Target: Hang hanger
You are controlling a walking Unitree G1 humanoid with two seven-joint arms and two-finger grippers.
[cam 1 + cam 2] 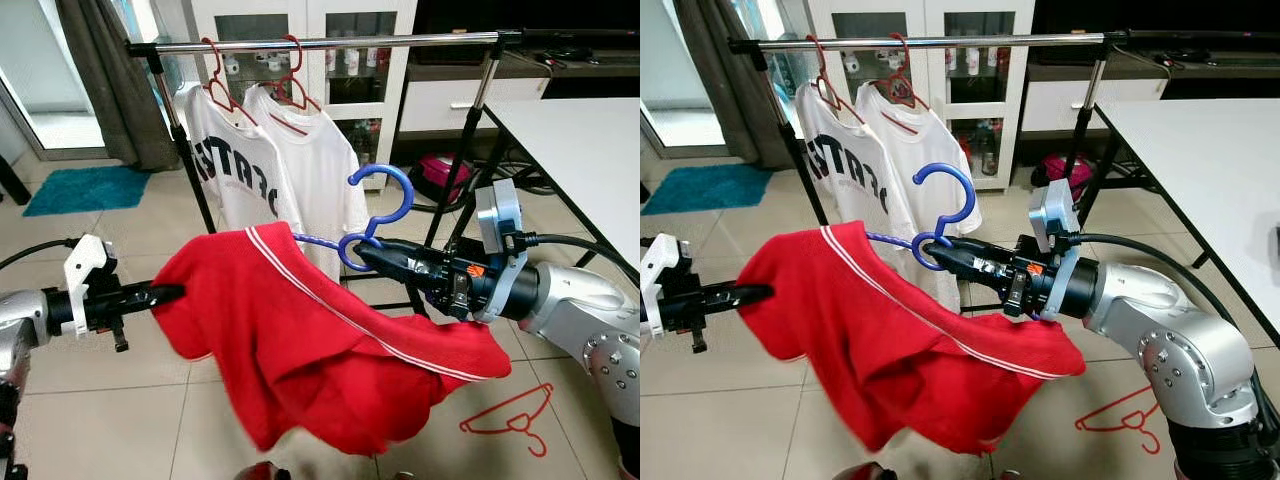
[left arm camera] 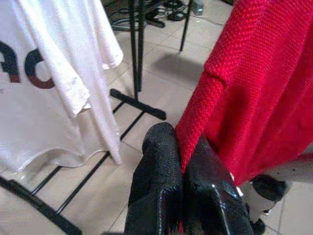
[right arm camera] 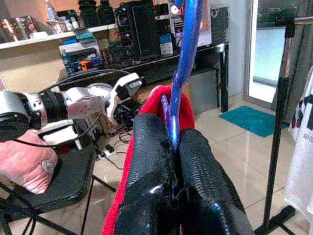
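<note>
We count two white T-shirts (image 1: 290, 160) on the rack's single rail (image 1: 330, 42), each on its own red hanger (image 1: 292, 85). We see one red shirt (image 1: 300, 340), one blue hanger (image 1: 380, 215), and one more red hanger on the floor (image 1: 510, 418), so four hangers and three shirts. We also count one teal mat (image 1: 85, 188) and one white table (image 1: 580, 150).

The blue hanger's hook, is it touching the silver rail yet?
Apart. In the left eye view the blue hanger sits in the right pincer, its hook well below the silver rail, with open space between.
</note>
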